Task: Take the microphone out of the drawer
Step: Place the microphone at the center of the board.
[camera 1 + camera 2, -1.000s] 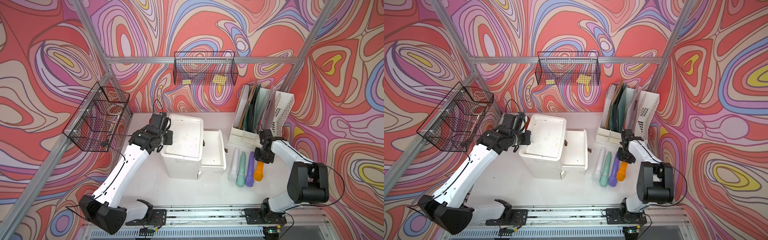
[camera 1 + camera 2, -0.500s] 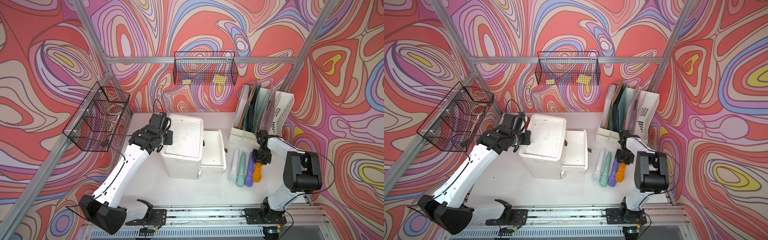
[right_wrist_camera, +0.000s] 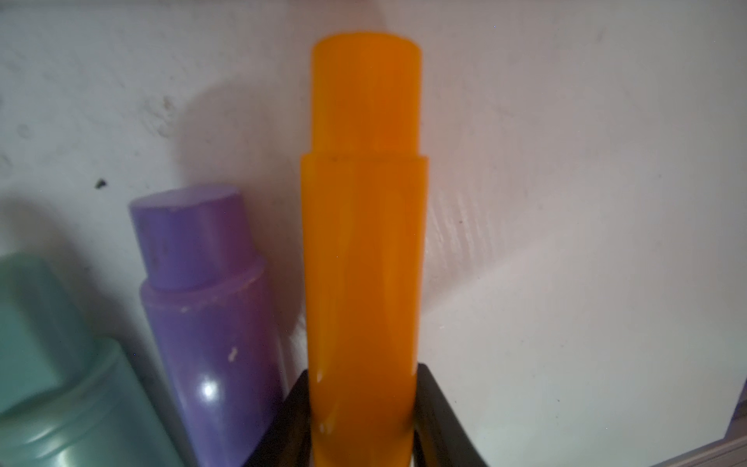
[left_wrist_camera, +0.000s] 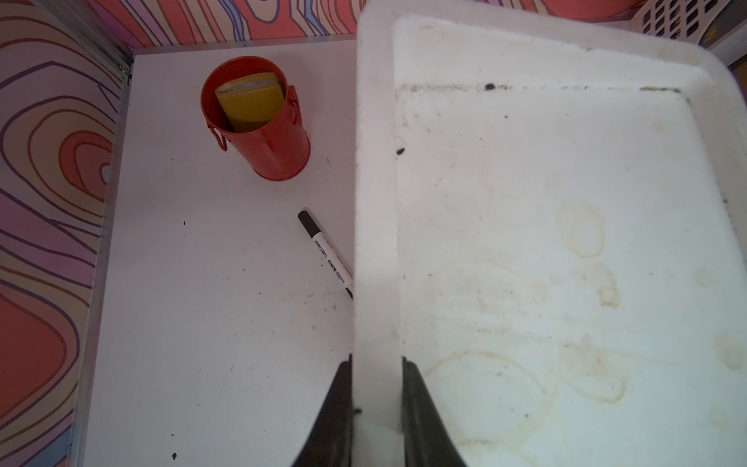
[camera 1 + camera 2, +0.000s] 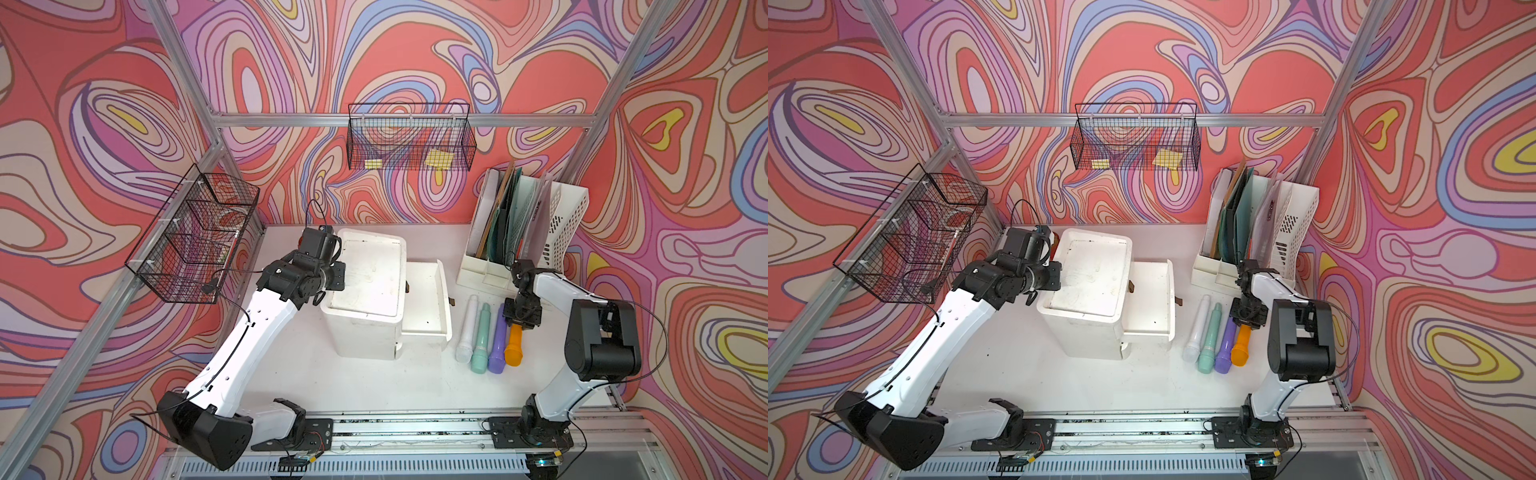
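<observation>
The orange microphone [image 3: 364, 242] is a glossy cylinder with stepped, flat head

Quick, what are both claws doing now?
Left gripper: closed on the rim of the drawer cabinet.
Right gripper: around the orange microphone; grip cannot be told.

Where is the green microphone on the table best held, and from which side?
Grip the green microphone at its slim handle, from above. It lies flat between the white microphone and the purple microphone; their wide heads sit close together, so the handles likely leave more finger room.
</observation>
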You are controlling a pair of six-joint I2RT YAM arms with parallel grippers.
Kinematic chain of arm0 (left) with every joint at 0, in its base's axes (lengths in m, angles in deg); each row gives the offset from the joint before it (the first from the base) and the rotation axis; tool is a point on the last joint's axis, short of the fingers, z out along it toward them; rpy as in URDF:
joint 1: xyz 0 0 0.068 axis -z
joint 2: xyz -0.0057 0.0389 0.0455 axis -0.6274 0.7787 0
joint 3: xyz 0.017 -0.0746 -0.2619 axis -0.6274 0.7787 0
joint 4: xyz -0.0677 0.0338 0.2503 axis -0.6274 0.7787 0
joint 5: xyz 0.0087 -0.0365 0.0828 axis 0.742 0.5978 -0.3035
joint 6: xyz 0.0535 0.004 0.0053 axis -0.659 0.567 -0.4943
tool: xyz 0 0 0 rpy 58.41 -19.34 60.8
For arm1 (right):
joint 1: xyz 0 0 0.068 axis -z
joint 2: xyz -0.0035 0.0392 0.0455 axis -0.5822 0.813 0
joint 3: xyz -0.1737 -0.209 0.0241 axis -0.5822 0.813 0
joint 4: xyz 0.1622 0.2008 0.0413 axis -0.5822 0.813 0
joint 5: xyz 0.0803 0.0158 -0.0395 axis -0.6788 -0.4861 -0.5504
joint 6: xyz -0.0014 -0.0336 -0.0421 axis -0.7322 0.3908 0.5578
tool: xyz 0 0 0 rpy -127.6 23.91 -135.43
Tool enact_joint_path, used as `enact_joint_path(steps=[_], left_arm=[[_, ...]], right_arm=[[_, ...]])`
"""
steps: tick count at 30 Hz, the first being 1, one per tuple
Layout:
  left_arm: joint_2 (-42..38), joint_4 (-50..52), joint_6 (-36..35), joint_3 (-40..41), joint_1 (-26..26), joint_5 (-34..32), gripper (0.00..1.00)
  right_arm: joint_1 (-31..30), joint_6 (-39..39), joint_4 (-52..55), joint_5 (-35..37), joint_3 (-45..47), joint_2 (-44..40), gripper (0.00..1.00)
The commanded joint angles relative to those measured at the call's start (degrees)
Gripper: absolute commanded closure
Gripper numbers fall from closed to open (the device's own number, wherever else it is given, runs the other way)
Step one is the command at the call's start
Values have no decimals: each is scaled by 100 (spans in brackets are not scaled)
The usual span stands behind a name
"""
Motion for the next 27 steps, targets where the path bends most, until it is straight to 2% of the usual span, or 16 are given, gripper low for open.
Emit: enact_joint_path(steps=[1, 7, 14, 23, 27], left_arm=[[-120, 578, -214, 106, 10, -69, 100], [-129, 590, -223, 106, 8, -91, 100], [-79, 580, -197, 88, 10, -59, 100], [-50, 570, -175, 53, 9, -1, 100], [-54, 578, -196, 53, 7, -24, 100]], right_arm=[[25, 38, 21, -133, 23, 71, 60], [25, -8, -51, -210, 109, -65, 59], [25, -77, -168, -586, 271, -592, 59], [25, -70, 199, -603, -270, -920, 58], [25, -70, 259, -1055, -556, -1255, 58]])
